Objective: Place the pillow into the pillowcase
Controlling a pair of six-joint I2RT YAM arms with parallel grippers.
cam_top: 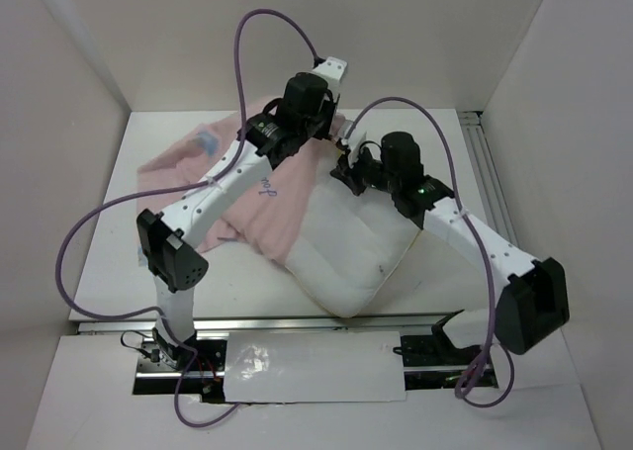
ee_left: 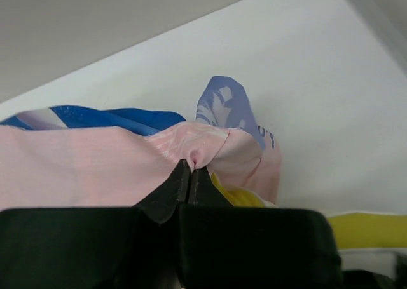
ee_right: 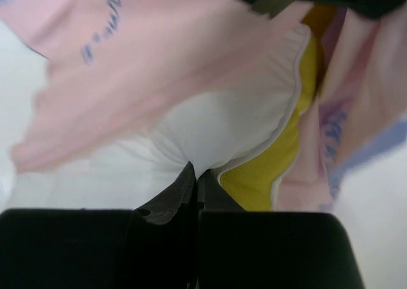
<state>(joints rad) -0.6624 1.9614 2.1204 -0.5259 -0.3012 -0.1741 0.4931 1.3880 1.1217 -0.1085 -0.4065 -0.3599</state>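
The white pillow (cam_top: 346, 247) lies on the table, its near part bare and its far end under the pale pink pillowcase (cam_top: 267, 188). My left gripper (cam_top: 331, 124) is shut on a pinch of the pillowcase's pink edge (ee_left: 191, 146) at the far end; blue print (ee_left: 226, 105) shows behind it. My right gripper (cam_top: 346, 168) is shut on a fold of the pillow's white fabric (ee_right: 216, 130) beside its yellow strip (ee_right: 273, 162). The yellow strip also shows in the left wrist view (ee_left: 245, 197).
White walls enclose the table on the left, back and right. A metal rail (cam_top: 490, 183) runs along the table's right side. A white plate (cam_top: 312, 366) lies between the arm bases at the near edge. Purple cables loop over both arms.
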